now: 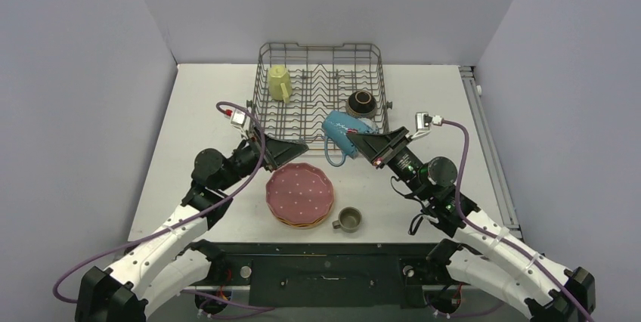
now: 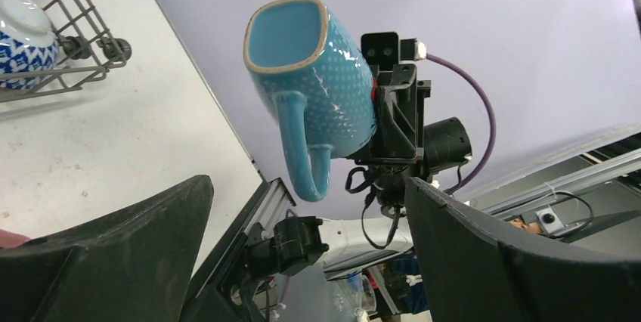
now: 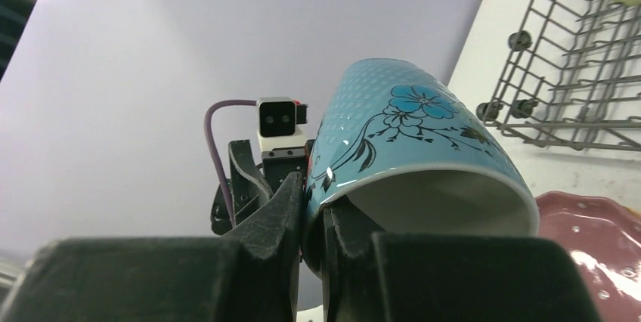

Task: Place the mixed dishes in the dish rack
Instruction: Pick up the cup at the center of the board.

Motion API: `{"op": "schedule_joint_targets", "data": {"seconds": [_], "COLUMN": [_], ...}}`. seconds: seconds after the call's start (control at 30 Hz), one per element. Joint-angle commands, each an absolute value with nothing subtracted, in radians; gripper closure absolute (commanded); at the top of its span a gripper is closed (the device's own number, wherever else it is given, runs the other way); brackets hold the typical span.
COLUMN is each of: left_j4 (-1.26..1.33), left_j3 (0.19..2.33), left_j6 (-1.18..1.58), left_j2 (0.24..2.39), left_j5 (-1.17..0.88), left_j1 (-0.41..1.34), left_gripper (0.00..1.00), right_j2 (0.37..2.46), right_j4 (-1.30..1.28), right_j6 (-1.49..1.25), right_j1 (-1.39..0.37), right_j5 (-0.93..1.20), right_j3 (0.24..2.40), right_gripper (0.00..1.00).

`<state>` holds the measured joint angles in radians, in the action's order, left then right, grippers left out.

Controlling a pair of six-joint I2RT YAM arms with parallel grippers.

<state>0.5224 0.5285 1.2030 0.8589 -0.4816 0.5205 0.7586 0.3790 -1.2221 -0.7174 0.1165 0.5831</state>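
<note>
A blue mug (image 1: 340, 133) hangs on its side over the front edge of the dish rack (image 1: 321, 57), and my right gripper (image 1: 363, 142) is shut on one end of it. The right wrist view shows both fingers pinching the blue mug (image 3: 408, 133) by its wall, right gripper (image 3: 314, 216). My left gripper (image 1: 291, 152) stands open and empty left of the mug, facing it. From the left wrist the blue mug (image 2: 314, 88) shows its base, beyond the left gripper (image 2: 310, 254). In the rack sit a yellow mug (image 1: 280, 82), a dark brown bowl (image 1: 362, 102) and a blue-white bowl (image 2: 23, 42).
A stack of scalloped plates with a pink dotted one (image 1: 300, 192) on top lies on the table in front of the rack. A small grey-olive mug (image 1: 348, 220) stands upright just right of the stack. White walls enclose the table on three sides.
</note>
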Motion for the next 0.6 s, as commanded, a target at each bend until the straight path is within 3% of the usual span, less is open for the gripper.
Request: {"op": "schedule_joint_targets", "data": {"seconds": [0.0,0.57], "left_j4": [0.732,0.89], "left_j3": [0.513,0.492], "left_j6": [1.293,1.393], "left_j2": [0.86,0.89], "left_j5": [-0.508,-0.533], "left_j1": [0.511,0.502], "left_gripper": [0.04,0.04], "right_j2": [0.795,0.979], "right_j4": [0.655,0.853], "right_j6": [-1.267,-1.258], "right_j1": [-0.77,-0.964], "right_j5": [0.113,0.122], "right_j3": [0.64,0.725], "right_gripper": [1.0,1.0]}}
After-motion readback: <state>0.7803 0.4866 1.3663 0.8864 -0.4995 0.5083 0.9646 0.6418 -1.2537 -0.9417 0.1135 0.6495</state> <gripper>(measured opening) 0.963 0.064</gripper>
